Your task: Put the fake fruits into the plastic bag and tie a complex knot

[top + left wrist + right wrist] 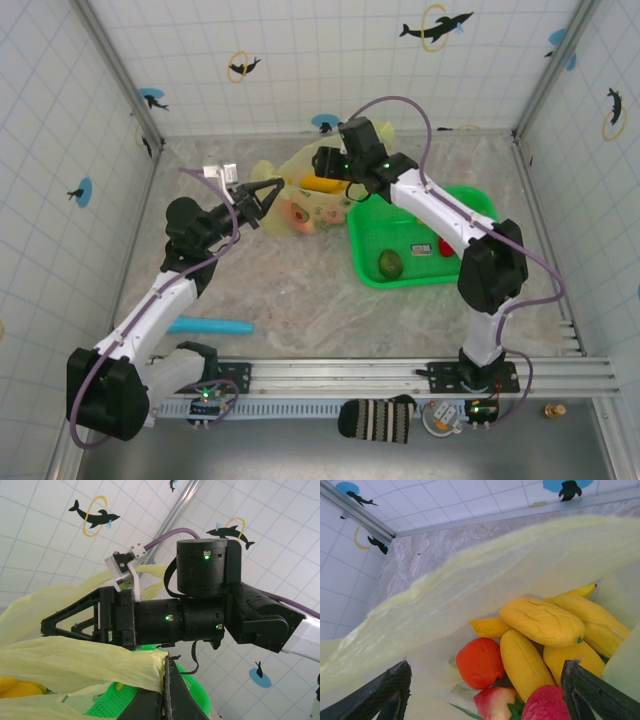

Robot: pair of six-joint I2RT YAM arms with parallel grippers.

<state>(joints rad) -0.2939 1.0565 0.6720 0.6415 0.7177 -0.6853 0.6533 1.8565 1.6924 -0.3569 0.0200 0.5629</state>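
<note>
Marble-patterned table (300,300) carried the plastic bag (285,200) at its far middle. In the left wrist view, the left gripper (167,667) pinched the bag's rim tight. The right wrist view revealed fake fruits (540,625) inside, with the right gripper (485,670) spread wide over them. The top view added a green tray (440,272).

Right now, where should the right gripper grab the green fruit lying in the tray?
Probably from straight above, pinching across its short axis. The green fruit lies on the floor of the green tray, close to its near-left corner, so the walls would likely block a side approach.
</note>
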